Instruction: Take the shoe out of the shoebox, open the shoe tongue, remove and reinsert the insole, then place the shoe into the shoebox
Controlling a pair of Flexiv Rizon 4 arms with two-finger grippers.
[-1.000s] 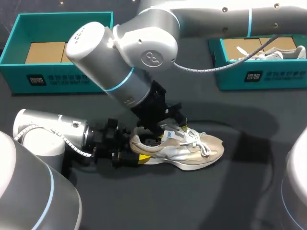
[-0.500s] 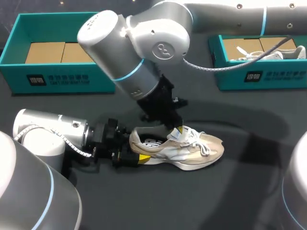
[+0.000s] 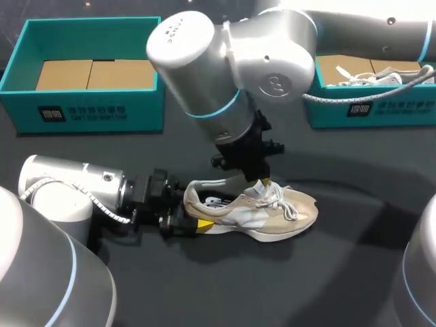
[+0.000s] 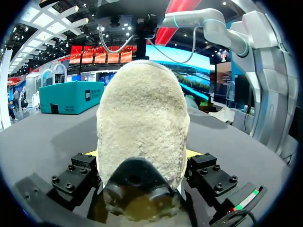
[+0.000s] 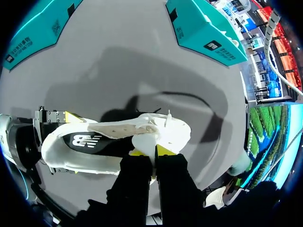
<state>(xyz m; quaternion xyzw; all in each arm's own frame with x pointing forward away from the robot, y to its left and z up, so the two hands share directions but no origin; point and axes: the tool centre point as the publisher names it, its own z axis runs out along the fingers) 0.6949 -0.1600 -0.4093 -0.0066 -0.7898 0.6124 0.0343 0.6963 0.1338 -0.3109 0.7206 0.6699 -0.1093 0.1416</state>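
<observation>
Tongue (image 5: 144, 140) is clamped between the closed tips of the right gripper (image 5: 151, 152), which is set above the shoe (image 3: 272, 214) and holds the flap lifted off the throat. The heel (image 4: 142, 118) is gripped from both sides by the left gripper (image 4: 141, 153), low over the table (image 3: 204, 286), where the shoe lies on its sole. The left box (image 3: 88, 112) and the right box (image 3: 368, 109) stand well apart from it at the far side. The likeliest failure is judged to be a slip at the tongue. Only a thin edge of soft fabric is held, and if it is pulled hard against the laces (image 3: 286, 204) it may be dragged out of the tips and fall shut over the insole (image 5: 87, 141). If too much force is applied, the toe could be lifted or the heel wrenched from the left grip, since the shoe looks light. The opening may also be left too narrow for the insole to be drawn out cleanly.
</observation>
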